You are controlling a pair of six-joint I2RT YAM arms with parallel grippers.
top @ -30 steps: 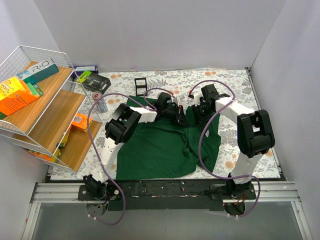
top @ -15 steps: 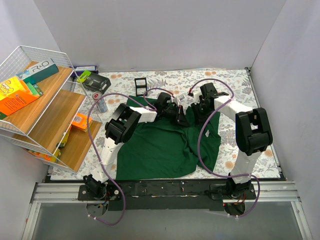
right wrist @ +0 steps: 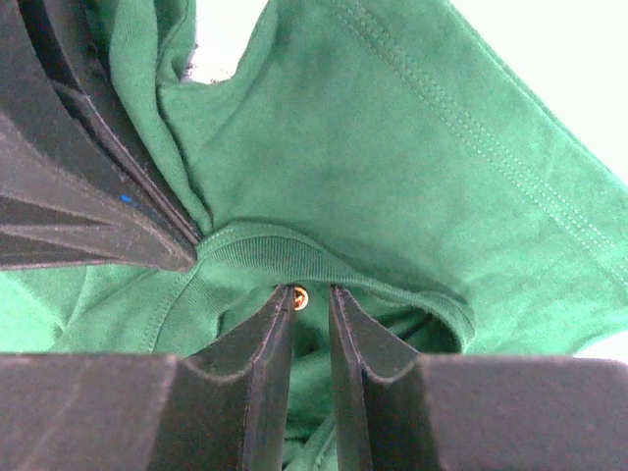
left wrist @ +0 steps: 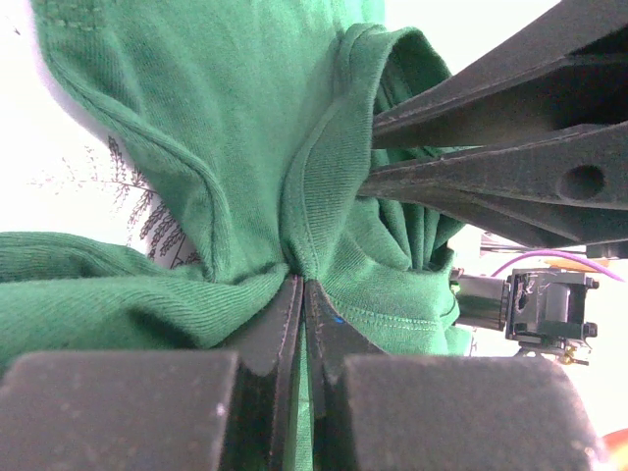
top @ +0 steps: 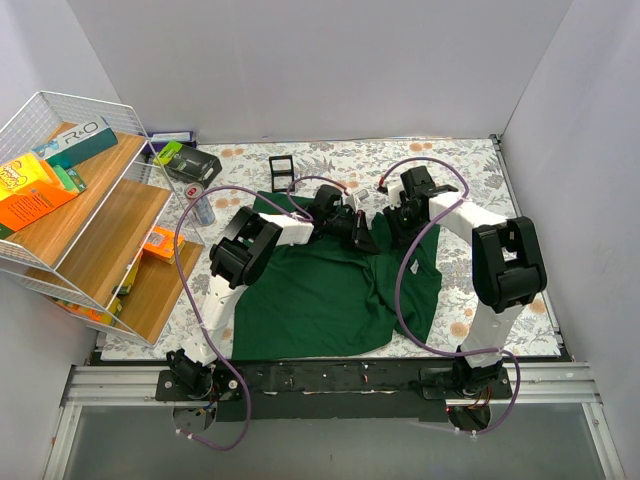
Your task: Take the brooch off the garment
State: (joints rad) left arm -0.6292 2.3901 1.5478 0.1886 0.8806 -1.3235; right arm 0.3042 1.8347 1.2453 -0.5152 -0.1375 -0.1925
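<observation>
Garment (left wrist: 196,147) cloth sits pinched in the left gripper (left wrist: 302,299); the right gripper (right wrist: 312,294) is open a crack, gold brooch (right wrist: 300,297) between its tips

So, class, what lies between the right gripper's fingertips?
A small gold brooch, sitting against the green shirt close to the left-hand fingertip; the right wrist view shows it.

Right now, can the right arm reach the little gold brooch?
Probably yes: the brooch shows uncovered right at the tip of the right gripper, and the left gripper pinches the garment beside it.
</observation>
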